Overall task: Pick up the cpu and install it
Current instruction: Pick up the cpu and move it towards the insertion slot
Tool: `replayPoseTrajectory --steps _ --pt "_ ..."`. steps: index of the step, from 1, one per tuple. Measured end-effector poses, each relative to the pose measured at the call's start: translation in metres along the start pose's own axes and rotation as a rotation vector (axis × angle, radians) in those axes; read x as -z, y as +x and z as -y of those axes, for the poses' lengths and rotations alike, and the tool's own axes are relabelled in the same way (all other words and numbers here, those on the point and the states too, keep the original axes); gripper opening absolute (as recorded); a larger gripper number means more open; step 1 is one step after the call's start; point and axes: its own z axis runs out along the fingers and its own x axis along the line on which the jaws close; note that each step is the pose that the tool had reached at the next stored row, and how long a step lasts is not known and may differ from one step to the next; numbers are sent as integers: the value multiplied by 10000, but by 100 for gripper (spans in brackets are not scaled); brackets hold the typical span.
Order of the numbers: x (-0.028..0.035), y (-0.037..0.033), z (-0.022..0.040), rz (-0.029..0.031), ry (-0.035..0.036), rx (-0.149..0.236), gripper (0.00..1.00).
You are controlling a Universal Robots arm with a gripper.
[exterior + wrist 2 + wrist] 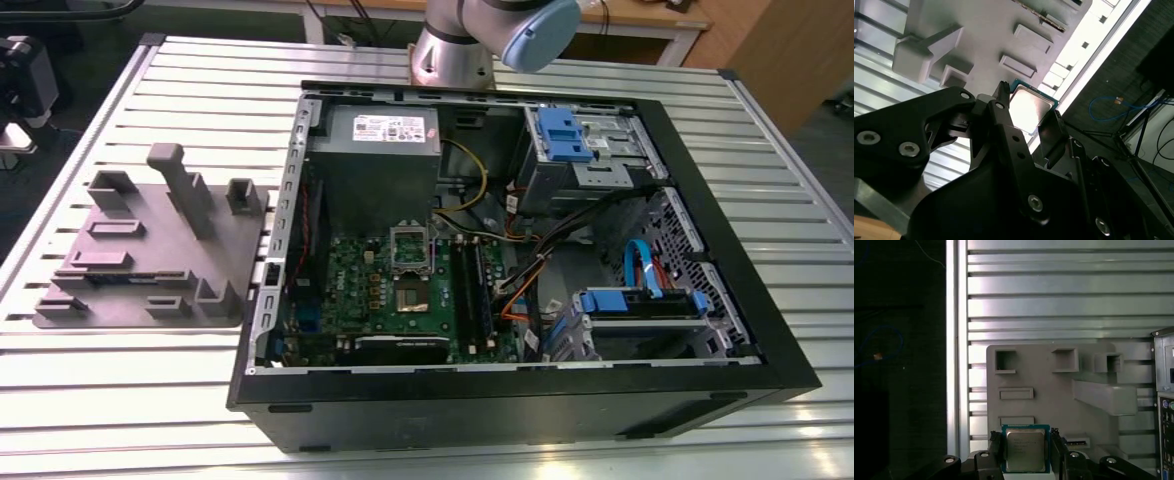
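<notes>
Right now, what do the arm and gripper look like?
The arm is a silver-grey tube with a pale blue joint cap. The gripper is matte black, with angular linked fingers fastened by silver screws.

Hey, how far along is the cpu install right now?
Done: the cpu is picked up, gripped in the hand and lifted clear of the grey plate. In hand: in both wrist views the cpu hangs over that plate, not over the computer case. Left: the install itself; the motherboard socket looks empty, no chip seated.
</notes>
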Motion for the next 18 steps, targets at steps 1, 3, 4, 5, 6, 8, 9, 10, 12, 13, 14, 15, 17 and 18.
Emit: replayPoseTrajectory --steps 1,3,4,5,6,8,9,10,12,13,14,15,17,18 --pt "8 0 0 -1 0 0 47" --pt "28 0 -2 0 0 0 47" --pt "38 0 -2 0 0 0 47" --pt "48 0 -3 1 -1 0 47" --pt "57 0 -3 1 -1 0 47" --pt "77 -1 -4 1 -1 0 47" --pt "88 -1 -5 0 0 -1 47" --pt "99 -1 -6 0 0 0 47" --pt "127 -2 -7 0 0 0 47" --pt "140 -2 -8 -1 0 0 47" --pt "151 -2 -8 0 0 0 47" --pt "164 -2 -9 0 0 0 47" --pt "188 -3 -10 1 1 0 47" --pt "202 -3 -11 1 2 0 47"
